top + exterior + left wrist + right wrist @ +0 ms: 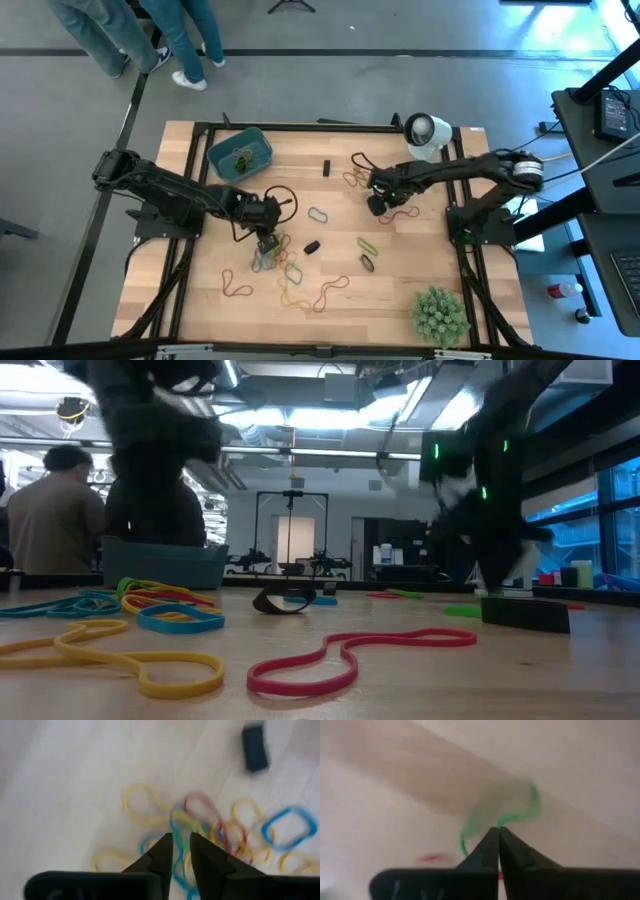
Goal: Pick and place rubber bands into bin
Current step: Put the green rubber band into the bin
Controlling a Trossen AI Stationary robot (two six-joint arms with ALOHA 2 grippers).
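The left gripper (181, 845), jaws slightly apart and empty, sits over the tangled bands (210, 827); closing could snag several. Farther off, the right gripper (499, 837) pinches a green band (520, 810), which may slip before the bin (240, 152).

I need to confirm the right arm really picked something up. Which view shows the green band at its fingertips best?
The right wrist view: the right gripper is shut on the green rubber band, which loops out from the tips, blurred. In the high view the right gripper hides it. The low view doesn't show it clearly; the left wrist view misses it.
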